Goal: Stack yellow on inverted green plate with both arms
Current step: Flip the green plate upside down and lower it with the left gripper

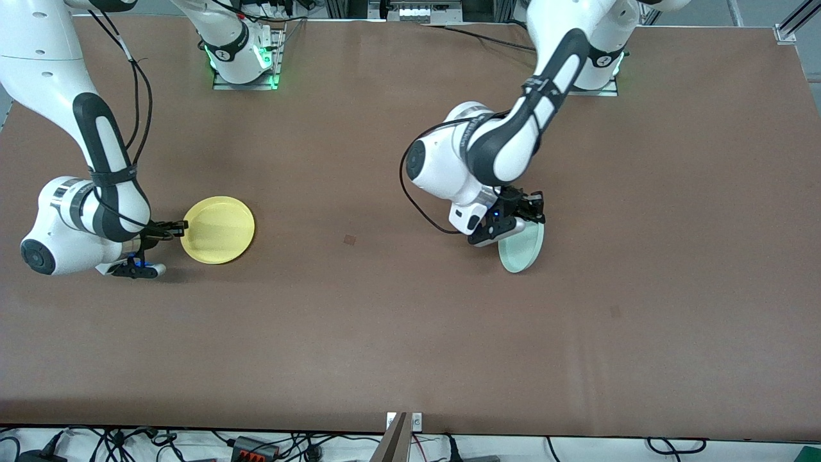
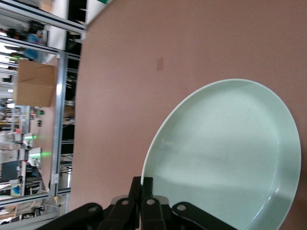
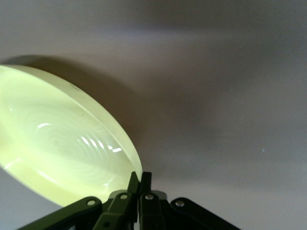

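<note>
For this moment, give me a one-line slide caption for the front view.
Left gripper holds the green plate tilted on edge; right gripper pinches the yellow plate's rim.

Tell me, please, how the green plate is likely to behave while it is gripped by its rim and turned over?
Held edge-on by the left gripper, the green plate keeps its round shape, so it is probably stiff. Its glossy surface suggests it could slip or swing between the fingers. One rim pinch carrying it suggests it is light.
</note>
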You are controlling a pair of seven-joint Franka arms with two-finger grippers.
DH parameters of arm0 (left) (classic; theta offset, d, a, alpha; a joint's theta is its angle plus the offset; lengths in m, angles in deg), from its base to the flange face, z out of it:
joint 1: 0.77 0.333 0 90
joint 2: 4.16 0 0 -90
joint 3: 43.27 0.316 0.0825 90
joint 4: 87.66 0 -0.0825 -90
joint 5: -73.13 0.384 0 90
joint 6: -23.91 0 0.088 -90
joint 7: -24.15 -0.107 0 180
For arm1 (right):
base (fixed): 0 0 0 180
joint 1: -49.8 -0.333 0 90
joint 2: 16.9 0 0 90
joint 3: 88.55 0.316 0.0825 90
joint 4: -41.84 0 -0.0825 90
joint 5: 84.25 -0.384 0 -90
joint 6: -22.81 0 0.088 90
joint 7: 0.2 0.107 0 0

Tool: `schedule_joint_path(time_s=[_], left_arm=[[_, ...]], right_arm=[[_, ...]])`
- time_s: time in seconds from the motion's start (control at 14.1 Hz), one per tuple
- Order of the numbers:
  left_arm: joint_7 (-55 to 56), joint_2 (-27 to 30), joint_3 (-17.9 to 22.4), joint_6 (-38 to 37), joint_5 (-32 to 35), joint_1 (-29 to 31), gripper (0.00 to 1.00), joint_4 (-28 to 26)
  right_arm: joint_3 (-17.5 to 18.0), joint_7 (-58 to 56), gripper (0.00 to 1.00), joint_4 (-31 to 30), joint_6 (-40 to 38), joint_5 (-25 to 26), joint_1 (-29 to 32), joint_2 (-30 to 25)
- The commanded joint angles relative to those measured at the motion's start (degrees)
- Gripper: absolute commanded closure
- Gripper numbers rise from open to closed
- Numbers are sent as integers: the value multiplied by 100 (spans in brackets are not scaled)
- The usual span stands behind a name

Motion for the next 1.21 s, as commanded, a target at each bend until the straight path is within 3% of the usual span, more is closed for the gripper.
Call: schedule_joint_path(time_s=[0.0, 0.21, 0.36, 0.43, 0.5, 0.64, 0.71, 0.85, 1.0, 1.14], left_arm=[[438, -237, 75, -287, 260, -274, 99, 259], [973, -386, 58, -278, 251, -336, 99, 259], [1150, -483, 49, -234, 181, -336, 99, 259], [1212, -492, 40, -226, 102, -336, 93, 285], [1204, -492, 40, -208, -90, -327, 74, 346], [1151, -466, 40, 36, -477, -266, 14, 487], [1212, -440, 40, 264, -505, -274, 7, 488], [1273, -448, 40, 520, -522, -327, 4, 514], [1327, -413, 31, 1055, -871, -284, 10, 514], [1388, -351, 40, 2028, -1346, -309, 10, 514]], right_arm=[[52, -131, 100, 548, -649, -65, 37, -48], [8, -630, 100, 858, -949, -652, 81, -49], [-9, -754, 100, 867, -950, -689, 99, -49], [-18, -798, 100, 858, -941, -689, 99, -49], [-18, -833, 100, 867, -950, -680, 99, -49], [-27, -851, 100, 867, -950, -680, 134, -83], [-27, -851, 100, 867, -950, -671, 143, -92], [-27, -851, 100, 867, -958, -671, 151, -101], [-18, -860, 100, 858, -958, -671, 186, -110], [-27, -869, 100, 867, -958, -671, 187, -110]])
